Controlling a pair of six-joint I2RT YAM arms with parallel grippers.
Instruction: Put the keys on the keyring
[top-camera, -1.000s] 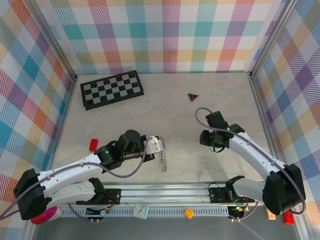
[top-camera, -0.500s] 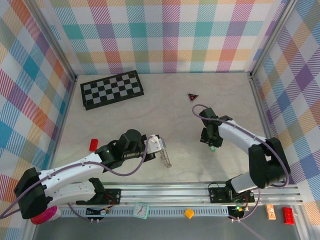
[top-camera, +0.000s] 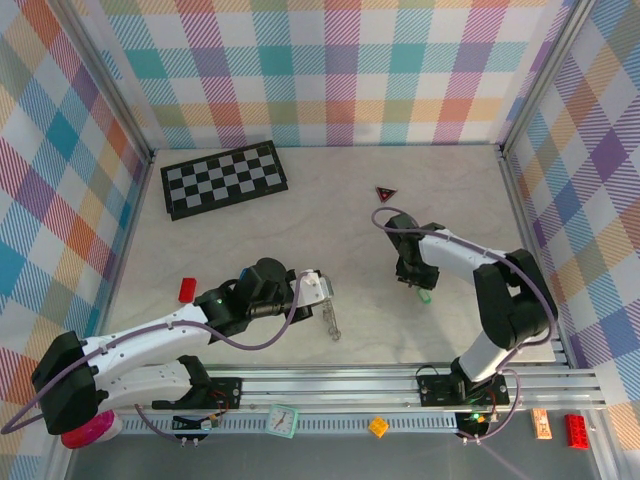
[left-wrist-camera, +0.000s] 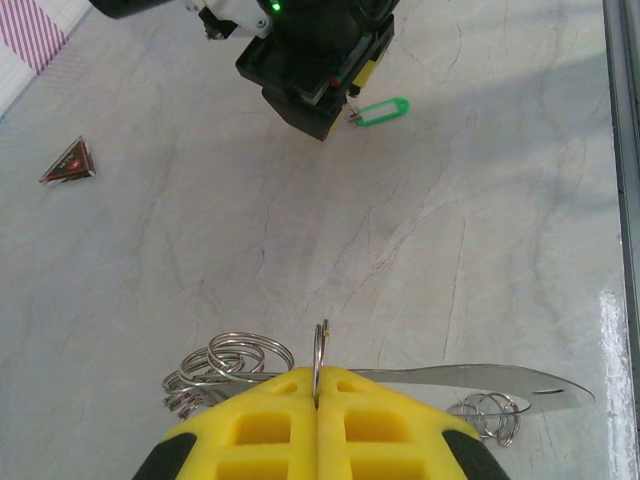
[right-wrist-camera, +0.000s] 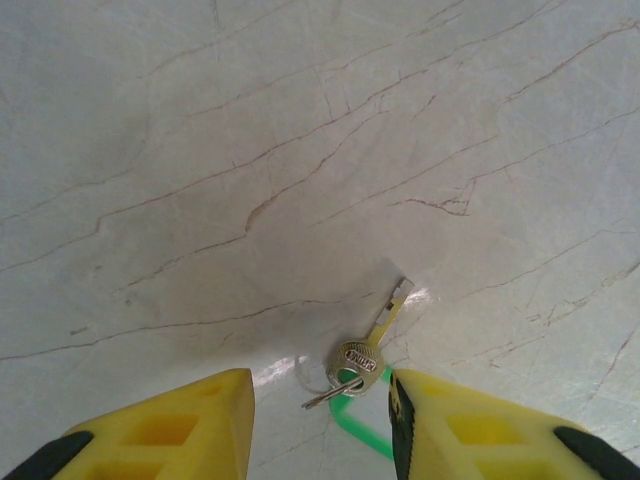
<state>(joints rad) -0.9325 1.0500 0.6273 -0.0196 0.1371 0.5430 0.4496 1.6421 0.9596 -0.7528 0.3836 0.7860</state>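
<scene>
The green-headed key (right-wrist-camera: 362, 357) lies flat on the marble table between my right gripper's (right-wrist-camera: 318, 388) open yellow fingers, its green tag (right-wrist-camera: 352, 420) just below it. From above, that gripper (top-camera: 413, 272) hovers right over the green key (top-camera: 424, 295). My left gripper (left-wrist-camera: 318, 372) is shut on one thin loop of the silvery keyring (left-wrist-camera: 318, 345), whose other coils (left-wrist-camera: 228, 362) and flat band (left-wrist-camera: 490, 378) spread behind the fingers. In the top view the keyring (top-camera: 332, 322) hangs from the left gripper (top-camera: 322, 296). The blue-headed key is mostly hidden behind my left arm.
A black-and-white checkerboard (top-camera: 224, 178) lies at the back left. A small dark triangle with a red mark (top-camera: 386, 193) sits behind the right gripper. A red block (top-camera: 187, 289) rests near the left wall. The rail (top-camera: 330, 385) runs along the near edge.
My right arm has folded and its gripper has shifted left, settling over the green key. The left gripper stays put; the hanging keyring has swung slightly.
</scene>
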